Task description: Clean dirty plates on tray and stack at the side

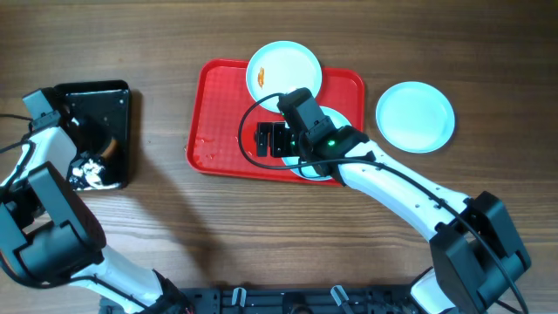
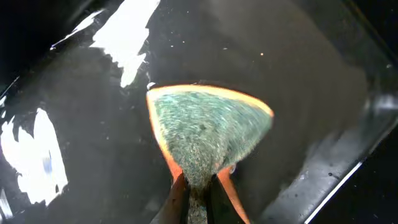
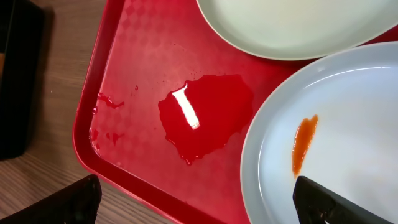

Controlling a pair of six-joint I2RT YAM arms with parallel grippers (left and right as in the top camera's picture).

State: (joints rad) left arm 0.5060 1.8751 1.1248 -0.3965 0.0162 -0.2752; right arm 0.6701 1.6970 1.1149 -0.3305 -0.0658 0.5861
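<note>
Brown wood-grain tabletop (image 1: 261,244) under soft, even light

Open lane for you: the tabletop (image 1: 161,113) strip between black tray (image 1: 122,96) and red tray (image 1: 209,87). Red tray's left half bare but for a shallow puddle (image 3: 205,115). Obstacles: far plate (image 1: 283,71) overhanging the tray's far rim; smeared plate (image 3: 348,124) at the near-right corner, under the right arm (image 1: 392,179); third plate (image 1: 415,116) on wood just right of the tray, not touching. Left gripper (image 2: 196,186), clamped on a sponge (image 2: 205,130), occupies the black tray.
</note>
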